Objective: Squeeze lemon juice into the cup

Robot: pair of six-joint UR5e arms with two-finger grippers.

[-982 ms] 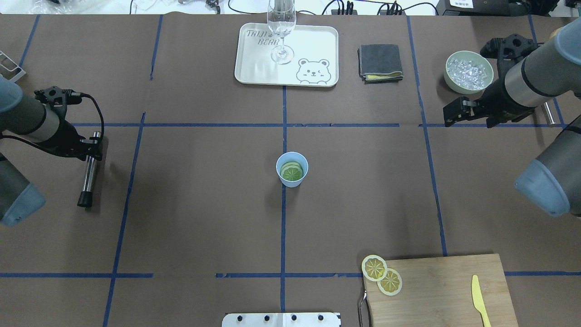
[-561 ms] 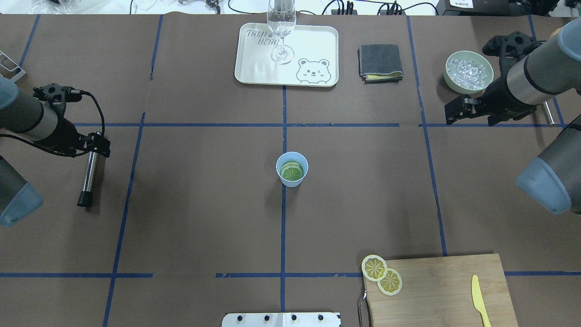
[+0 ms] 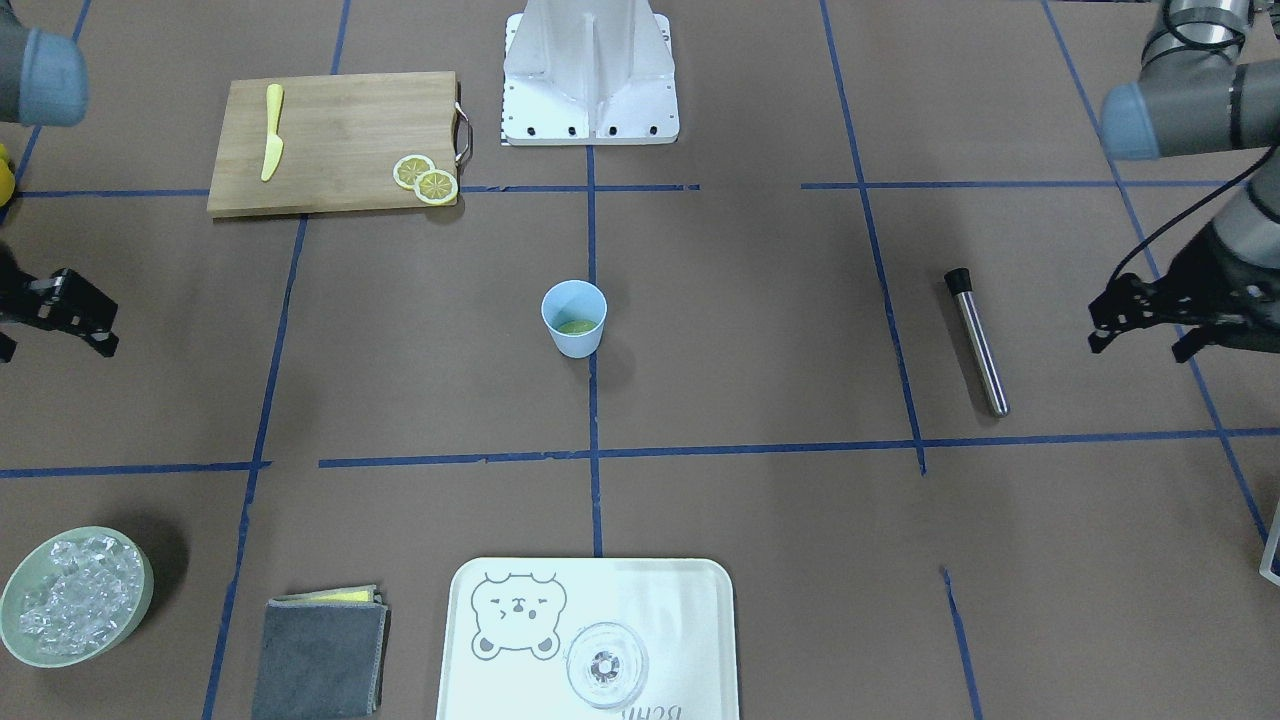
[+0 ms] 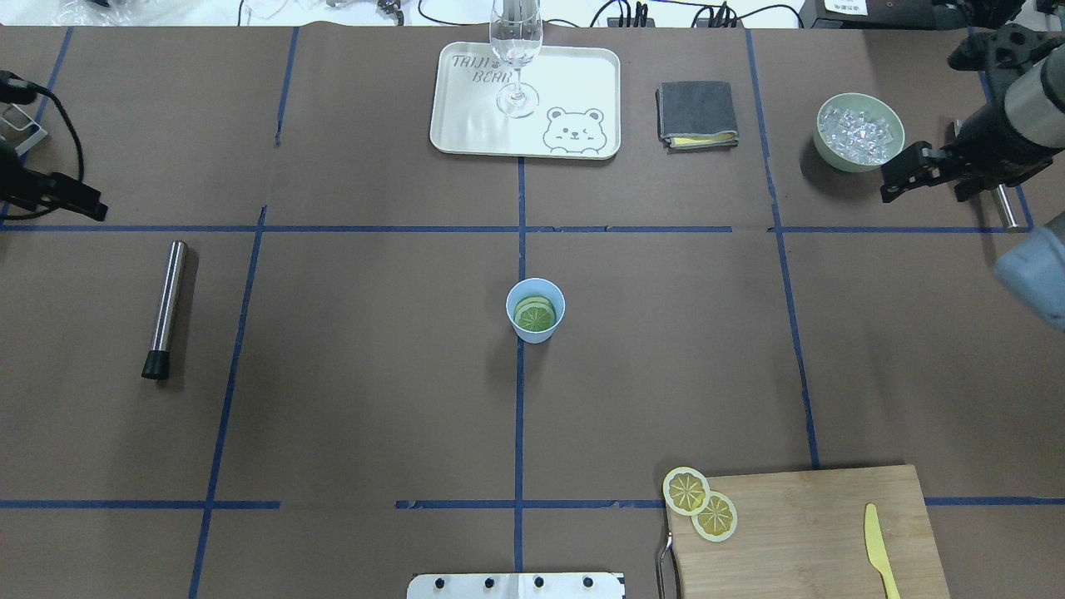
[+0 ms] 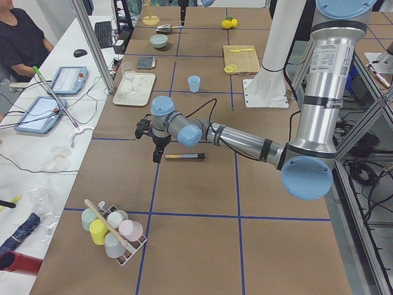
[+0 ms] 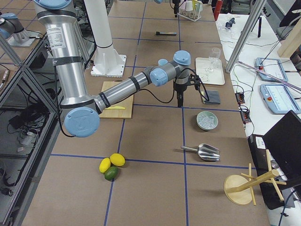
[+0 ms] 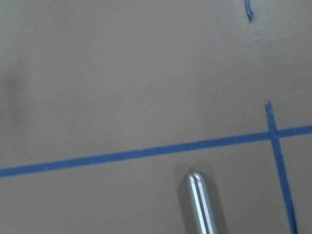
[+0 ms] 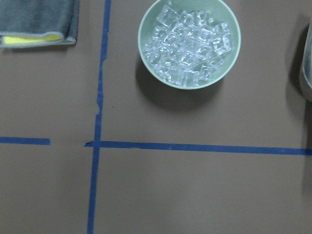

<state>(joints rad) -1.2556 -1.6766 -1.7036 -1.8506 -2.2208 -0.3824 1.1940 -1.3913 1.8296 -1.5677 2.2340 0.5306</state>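
The light-blue cup (image 4: 535, 309) stands upright at the table's centre, with greenish citrus slices lying inside it; it also shows in the front view (image 3: 574, 318). Two lemon slices (image 4: 686, 490) overlap at the cutting board's corner and also show in the front view (image 3: 425, 179). My left gripper (image 3: 1140, 345) is open and empty at the table's left edge, beyond the metal rod. My right gripper (image 4: 923, 193) is open and empty beside the ice bowl, far from the cup and the slices.
A metal rod with a black cap (image 4: 165, 308) lies at the left. A bear tray (image 4: 582, 75) holds a clear glass (image 4: 517, 50). A grey cloth (image 4: 697, 115), a green ice bowl (image 4: 859, 131), a cutting board (image 4: 815, 532) and a yellow knife (image 4: 878, 549) are around.
Both arms have pulled outward. The left gripper moved up and left, away from the metal rod. The right gripper moved right, alongside the ice bowl.
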